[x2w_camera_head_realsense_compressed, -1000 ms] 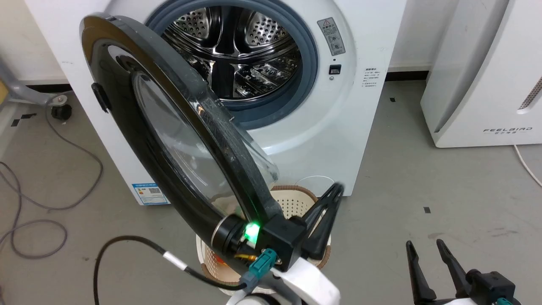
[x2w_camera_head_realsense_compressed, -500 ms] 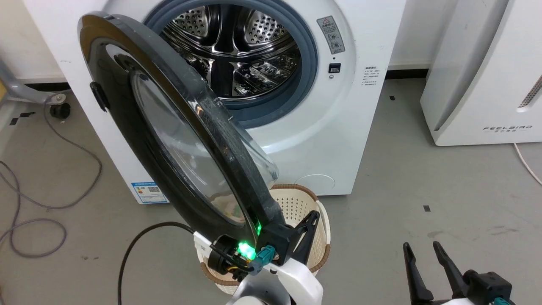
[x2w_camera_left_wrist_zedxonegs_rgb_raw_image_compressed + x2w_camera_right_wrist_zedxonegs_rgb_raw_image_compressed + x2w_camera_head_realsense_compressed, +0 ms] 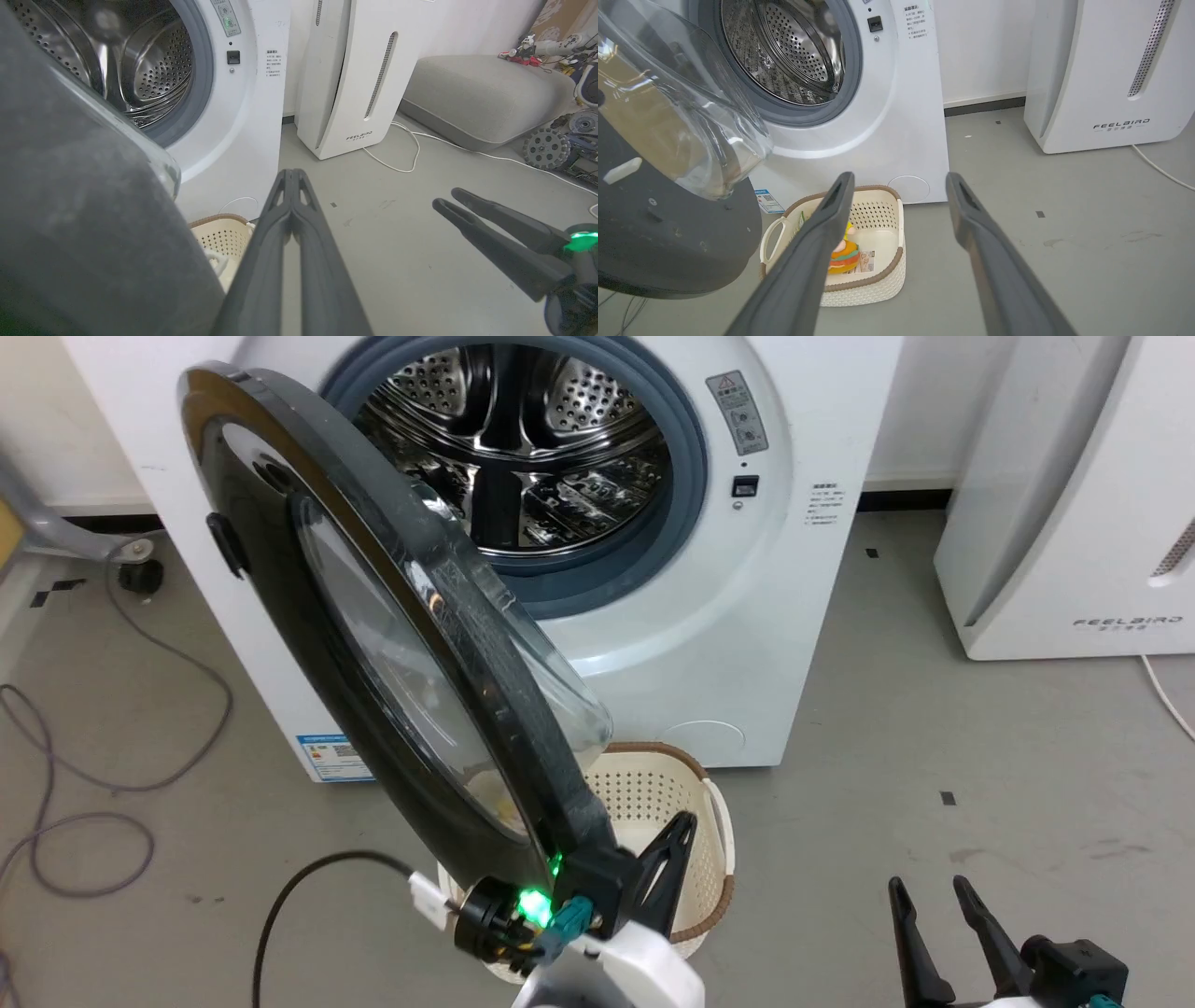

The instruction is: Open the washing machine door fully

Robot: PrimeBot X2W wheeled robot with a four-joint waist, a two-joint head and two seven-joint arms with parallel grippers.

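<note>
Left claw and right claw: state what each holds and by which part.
Nothing is held. The left claw is shut on nothing, beside the washing machine door; the right claw hangs open, empty.

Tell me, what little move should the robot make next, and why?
Probably nudge the door further left with the shut left fingers: it hangs only about half open, and those fingers sit right beside its inner face.
</note>
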